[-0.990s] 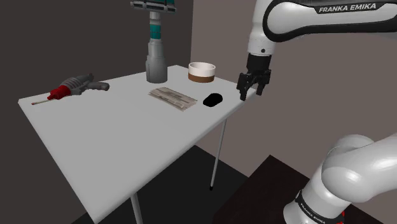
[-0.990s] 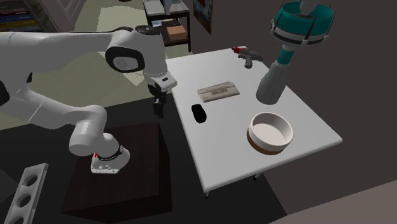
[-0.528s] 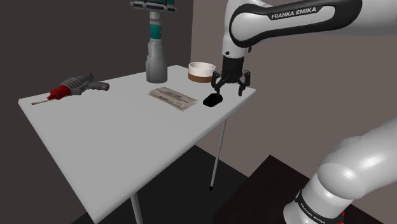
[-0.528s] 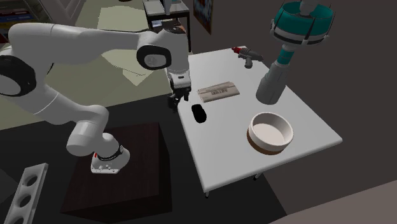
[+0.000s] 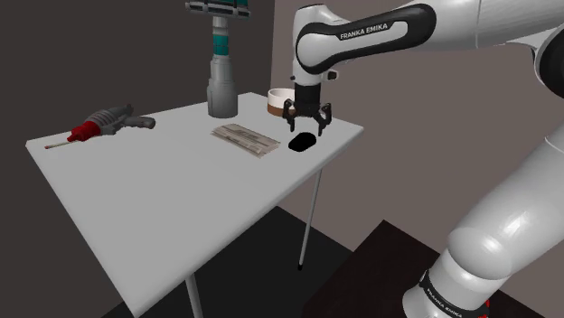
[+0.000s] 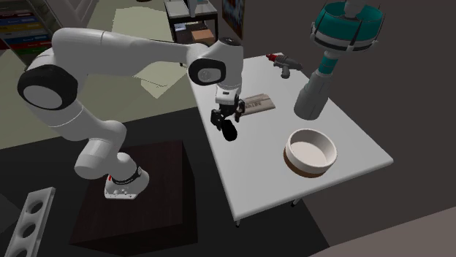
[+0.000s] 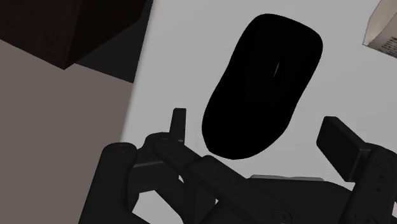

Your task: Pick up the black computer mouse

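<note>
The black computer mouse (image 5: 302, 142) lies on the white table (image 5: 163, 199), close to the edge that faces the stand. My gripper (image 5: 305, 126) hangs open just above it, pointing down. In the second exterior view the gripper (image 6: 226, 117) hovers over the mouse (image 6: 230, 132). Through the wrist view the mouse (image 7: 264, 83) sits between the gripper (image 7: 257, 137) fingers. One finger (image 7: 178, 124) and the other (image 7: 340, 143) stand apart on either side of its near end, with a gap to the mouse on each side.
A flat booklet (image 5: 245, 138) lies beside the mouse and a white bowl (image 6: 310, 152) with a brown base sits behind it. A tall grey and teal appliance (image 5: 221, 72) stands at the back. A red and grey tool (image 5: 104, 120) rests at the far corner.
The arm has swung in from beyond the table's edge to above the mouse and come lower. The fingers have stayed apart and the mouse has not moved.
</note>
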